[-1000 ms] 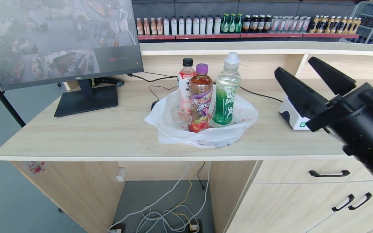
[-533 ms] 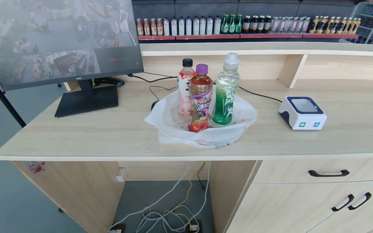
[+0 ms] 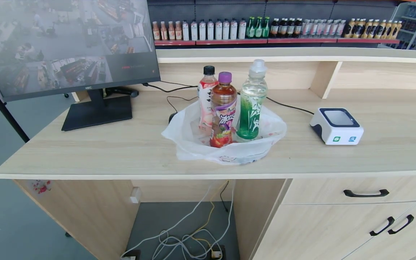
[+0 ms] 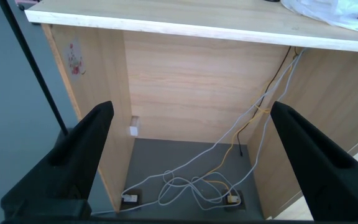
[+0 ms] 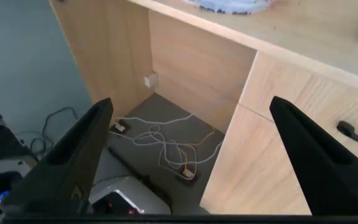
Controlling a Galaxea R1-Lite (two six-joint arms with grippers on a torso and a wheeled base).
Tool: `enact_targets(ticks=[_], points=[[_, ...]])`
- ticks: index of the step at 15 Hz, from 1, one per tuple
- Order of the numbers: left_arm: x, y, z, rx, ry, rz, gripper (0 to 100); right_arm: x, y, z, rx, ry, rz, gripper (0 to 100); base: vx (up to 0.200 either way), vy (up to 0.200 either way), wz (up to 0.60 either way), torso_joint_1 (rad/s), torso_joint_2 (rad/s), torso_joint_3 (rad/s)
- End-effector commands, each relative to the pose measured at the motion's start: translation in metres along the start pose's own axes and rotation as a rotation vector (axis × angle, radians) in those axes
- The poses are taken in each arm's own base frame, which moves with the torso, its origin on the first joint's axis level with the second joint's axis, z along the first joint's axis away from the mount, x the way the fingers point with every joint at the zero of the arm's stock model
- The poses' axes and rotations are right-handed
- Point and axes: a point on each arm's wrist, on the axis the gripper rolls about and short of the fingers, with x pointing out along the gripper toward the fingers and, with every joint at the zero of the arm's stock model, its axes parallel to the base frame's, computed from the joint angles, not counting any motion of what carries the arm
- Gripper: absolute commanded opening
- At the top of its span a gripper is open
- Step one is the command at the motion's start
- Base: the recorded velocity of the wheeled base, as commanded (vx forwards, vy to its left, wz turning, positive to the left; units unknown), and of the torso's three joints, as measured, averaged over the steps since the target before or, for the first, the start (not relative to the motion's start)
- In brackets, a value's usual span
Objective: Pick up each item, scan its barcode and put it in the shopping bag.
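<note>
The right fingers [image 5: 73, 162] have dropped low, wide open and empty like the left fingers [image 4: 82, 152]. The bottles [image 3: 224, 108] sit in the bag [image 3: 188, 139] ahead of them, so the job looks done.

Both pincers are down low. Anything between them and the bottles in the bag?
No, nothing. The left pincer and right pincer, both open, hang in front of the counter, higher than its top, facing the cabinet front. The three bottles stand in the bag on the counter.

The crumpled white plastic shopping bag [image 3: 229, 153] hides the bases of three upright drink bottles [image 3: 224, 103]; the black monitor [image 3: 63, 47], far left, is cropped.
</note>
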Motion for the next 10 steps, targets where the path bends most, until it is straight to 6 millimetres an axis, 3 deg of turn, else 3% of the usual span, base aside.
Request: enact_targets(ticks=[1,3,7,10], points=[[0.0,0.0,0.0,-0.001,0.0,0.0,100,-0.0209,0.0041,-0.0204,-0.018,-0.066,-0.002,100,0.0,0.0,0.0,0.0,0.0,0.0],[0.0,0.0,0.0,-0.001,0.0,0.0,100,-0.0241,0.0053,-0.0248,0.013,-0.05,-0.01,100,0.0,0.0,0.0,0.0,0.0,0.0],[0.0,0.0,0.0,-0.001,0.0,0.0,100,-0.0208,0.0096,-0.0263,0.075,0.012,-0.342,100,0.0,0.0,0.0,0.0,0.0,0.0],[0.0,0.0,0.0,-0.001,0.0,0.0,100,-0.0172,0.009,-0.0258,0.105,0.062,-0.416,100,0.0,0.0,0.0,0.0,0.0,0.0]])
